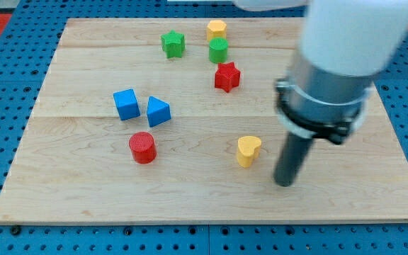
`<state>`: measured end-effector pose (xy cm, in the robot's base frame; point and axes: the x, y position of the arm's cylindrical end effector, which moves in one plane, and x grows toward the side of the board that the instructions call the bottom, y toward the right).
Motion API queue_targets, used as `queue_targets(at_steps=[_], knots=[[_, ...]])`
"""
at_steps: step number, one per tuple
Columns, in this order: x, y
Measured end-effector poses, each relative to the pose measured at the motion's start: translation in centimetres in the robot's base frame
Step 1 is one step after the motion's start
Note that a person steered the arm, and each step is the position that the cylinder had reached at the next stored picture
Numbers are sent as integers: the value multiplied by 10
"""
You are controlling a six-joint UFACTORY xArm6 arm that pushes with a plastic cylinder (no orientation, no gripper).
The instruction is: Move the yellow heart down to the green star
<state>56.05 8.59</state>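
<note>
The yellow heart point(248, 150) lies right of the board's middle, toward the view's bottom. The green star point(173, 43) sits near the view's top, left of centre, far from the heart. My tip point(284, 183) rests on the board just right of and slightly below the yellow heart, with a small gap between them. The arm's grey and white body rises above it toward the view's top right.
A yellow hexagon point(217, 30), a green cylinder point(219, 50) and a red star point(227, 76) stand in a column near the top centre. A blue cube point(126, 104), a blue triangle point(158, 111) and a red cylinder point(142, 147) sit at the left. The wooden board point(83, 191) lies on a blue pegboard.
</note>
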Motion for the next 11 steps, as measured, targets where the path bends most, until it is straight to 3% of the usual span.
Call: queue_targets(at_steps=[1, 2, 3, 4, 5, 6, 7, 8, 9, 10, 11], knots=[[-4, -13], [-52, -54], [-92, -54], [-50, -38], [-75, -18], [-148, -35], [-195, -66], [-199, -98], [-167, -97], [-194, -140], [-234, -134]])
